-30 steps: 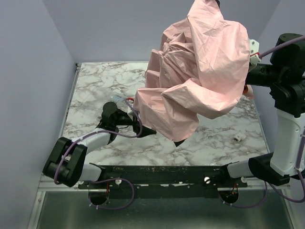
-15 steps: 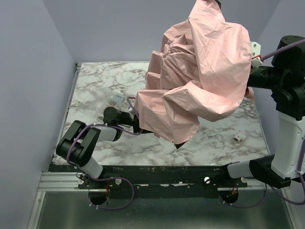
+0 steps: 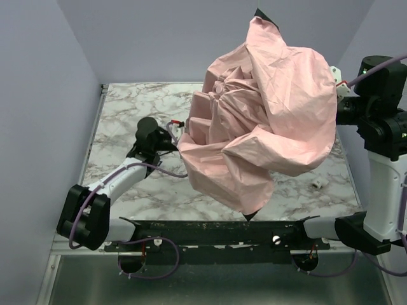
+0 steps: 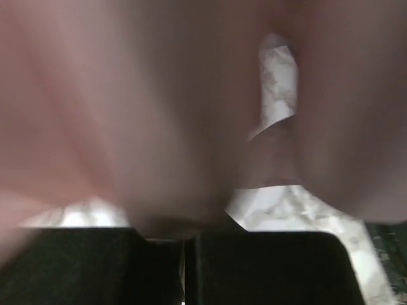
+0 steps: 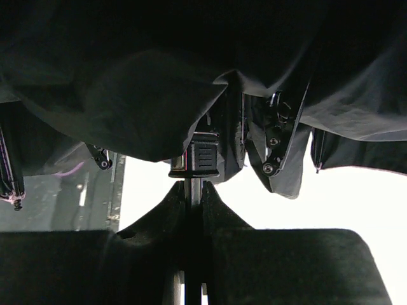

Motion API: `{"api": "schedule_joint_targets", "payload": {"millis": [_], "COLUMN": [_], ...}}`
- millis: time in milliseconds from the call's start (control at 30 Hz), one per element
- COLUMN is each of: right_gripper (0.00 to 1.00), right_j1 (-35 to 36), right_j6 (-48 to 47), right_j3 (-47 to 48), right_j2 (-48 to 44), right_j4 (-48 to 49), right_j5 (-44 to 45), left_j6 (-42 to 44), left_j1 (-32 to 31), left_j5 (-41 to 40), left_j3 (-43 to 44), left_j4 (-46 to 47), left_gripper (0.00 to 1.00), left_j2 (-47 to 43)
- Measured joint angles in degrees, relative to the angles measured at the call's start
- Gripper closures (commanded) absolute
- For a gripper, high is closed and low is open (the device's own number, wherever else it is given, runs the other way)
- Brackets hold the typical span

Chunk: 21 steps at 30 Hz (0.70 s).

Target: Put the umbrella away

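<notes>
The pale pink umbrella [image 3: 267,121] hangs half-open above the marble table [image 3: 127,108], its crumpled canopy hiding the table's middle and right. My right gripper [image 5: 195,190] is shut on the slim metal shaft [image 5: 195,183], just below the black runner [image 5: 196,157]; from the top camera the canopy hides it. My left gripper [image 3: 180,137] is at the canopy's lower left edge. In the left wrist view its fingers [image 4: 189,236] stand together with pink fabric [image 4: 159,127] bunched right at the tips.
A small white object [image 3: 316,183] lies on the table near the right front. Lavender walls close in the left and back sides. A black rail [image 3: 210,232] runs along the near edge between the arm bases.
My left gripper has gone from open to shut at the canopy's left edge, and its arm has shifted back. The canopy has sagged lower toward the front; the right arm tilted slightly.
</notes>
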Motion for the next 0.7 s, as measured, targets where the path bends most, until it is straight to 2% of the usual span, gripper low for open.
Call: {"api": "schedule_joint_targets", "payload": {"millis": [67,133,233,267,333,500,700], "right_gripper": [1.00,1.00,1.00,1.00,1.00,1.00,1.00], "right_j1": [0.0,0.0,0.5,0.9,1.6,2.0,2.0], "right_j6": [-1.0,-3.9,-7.7,-8.7,-9.1,-4.4,0.9], "right_j3": [-0.9,-0.9,-1.1,-1.5,-1.9,-3.0,0.3], "right_j2": [0.2,0.6,0.5,0.2,-0.5,-2.3,-0.2], "right_j4": [-1.9,-4.9,-8.7,-9.4,-10.3,-5.6,-0.1], "right_j5": [-1.6,-2.0,-1.3,-0.6,1.8,9.9,11.2], "left_j6": [10.2,17.8,26.9,27.6,32.2,38.9,41.5], "left_j1": [-0.4,-0.1,1.0,1.1,1.5,0.9,0.9], "left_j5": [-2.7,-4.4,-6.3,-6.6,-7.5,-8.8,-8.9], "left_j3": [7.5,11.9,14.6,14.8,16.5,16.5,6.3], "left_j4": [-13.8,-23.7,-36.0,-36.8,-44.4,-54.6,-56.7], "left_gripper": [1.00,1.00,1.00,1.00,1.00,1.00,1.00], "left_j2": [0.0,0.9,2.6,3.1,4.7,3.6,-7.8]}}
